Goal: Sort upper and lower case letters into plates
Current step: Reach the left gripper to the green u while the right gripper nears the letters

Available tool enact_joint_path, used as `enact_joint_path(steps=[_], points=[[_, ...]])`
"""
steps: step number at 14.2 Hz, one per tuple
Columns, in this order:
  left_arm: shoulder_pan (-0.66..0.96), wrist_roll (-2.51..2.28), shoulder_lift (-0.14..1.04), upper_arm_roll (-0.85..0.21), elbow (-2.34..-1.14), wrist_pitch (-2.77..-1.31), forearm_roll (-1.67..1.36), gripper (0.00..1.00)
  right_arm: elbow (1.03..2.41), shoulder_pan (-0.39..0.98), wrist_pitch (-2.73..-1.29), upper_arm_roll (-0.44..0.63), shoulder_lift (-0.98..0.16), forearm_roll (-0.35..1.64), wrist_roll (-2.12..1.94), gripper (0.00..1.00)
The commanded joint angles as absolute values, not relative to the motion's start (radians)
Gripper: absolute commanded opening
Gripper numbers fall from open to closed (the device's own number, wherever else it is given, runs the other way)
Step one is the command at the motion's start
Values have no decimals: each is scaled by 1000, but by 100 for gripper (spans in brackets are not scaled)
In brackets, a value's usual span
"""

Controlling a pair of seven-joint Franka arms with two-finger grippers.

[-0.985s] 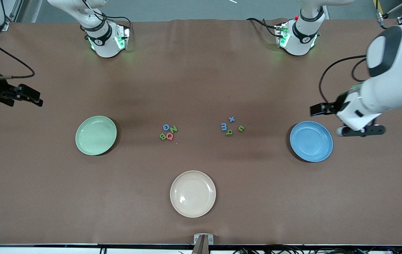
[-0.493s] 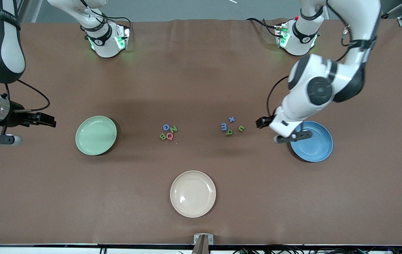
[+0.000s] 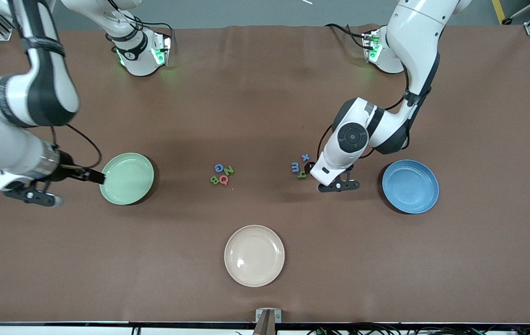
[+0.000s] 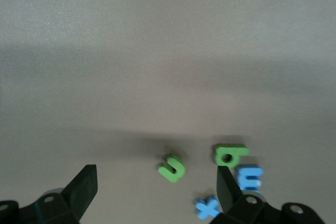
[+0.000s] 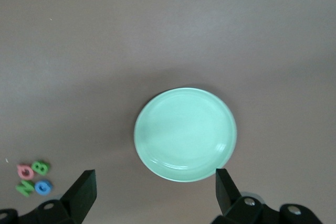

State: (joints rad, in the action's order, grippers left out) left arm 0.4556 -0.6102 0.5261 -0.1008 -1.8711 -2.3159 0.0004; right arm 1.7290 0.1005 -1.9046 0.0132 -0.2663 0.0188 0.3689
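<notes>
Several capital letters, a blue O (image 3: pixel 219 168), green N (image 3: pixel 228 170), green B (image 3: pixel 214 179) and pink Q (image 3: pixel 223 179), lie clustered mid-table. Toward the left arm's end lie a blue x (image 3: pixel 305 157), a blue m (image 3: pixel 295 167) and a green letter (image 3: pixel 302 174). My left gripper (image 3: pixel 314 168) hangs open low over this group. In the left wrist view a green u (image 4: pixel 172 167) lies between its fingertips (image 4: pixel 156 188). The mint plate (image 3: pixel 126 178) and blue plate (image 3: pixel 410 186) are empty. My right gripper (image 3: pixel 89 176) is open at the mint plate's (image 5: pixel 185 134) rim.
A cream plate (image 3: pixel 254 255) sits nearer the front camera than the letters, also empty. The two arm bases stand along the table's back edge. Brown tabletop surrounds the plates.
Both arms swung in from the table's ends. The left gripper passed the blue plate and came over the small letters. The right gripper reached the mint plate's edge.
</notes>
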Motion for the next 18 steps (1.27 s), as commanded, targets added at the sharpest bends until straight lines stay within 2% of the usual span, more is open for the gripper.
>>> enact_joint_path(steps=[1, 6, 10, 14, 18], points=[[460, -629, 525, -94, -1878, -2313, 37, 100, 1782, 167, -1985, 17, -291, 20, 529, 100], [479, -673, 545, -95, -1890, -2328, 37, 100, 1782, 235, -2058, 17, -368, 21, 676, 100], [483, -699, 537, -95, -1983, -2468, 37, 100, 1782, 304, -2187, 15, -449, 32, 840, 100], [486, -715, 543, -95, -1993, -2491, 37, 99, 1781, 360, -2278, 17, -511, 41, 1003, 100], [491, -745, 548, -95, -1991, -2493, 37, 77, 1778, 383, -2351, 15, -569, 57, 1068, 100]])
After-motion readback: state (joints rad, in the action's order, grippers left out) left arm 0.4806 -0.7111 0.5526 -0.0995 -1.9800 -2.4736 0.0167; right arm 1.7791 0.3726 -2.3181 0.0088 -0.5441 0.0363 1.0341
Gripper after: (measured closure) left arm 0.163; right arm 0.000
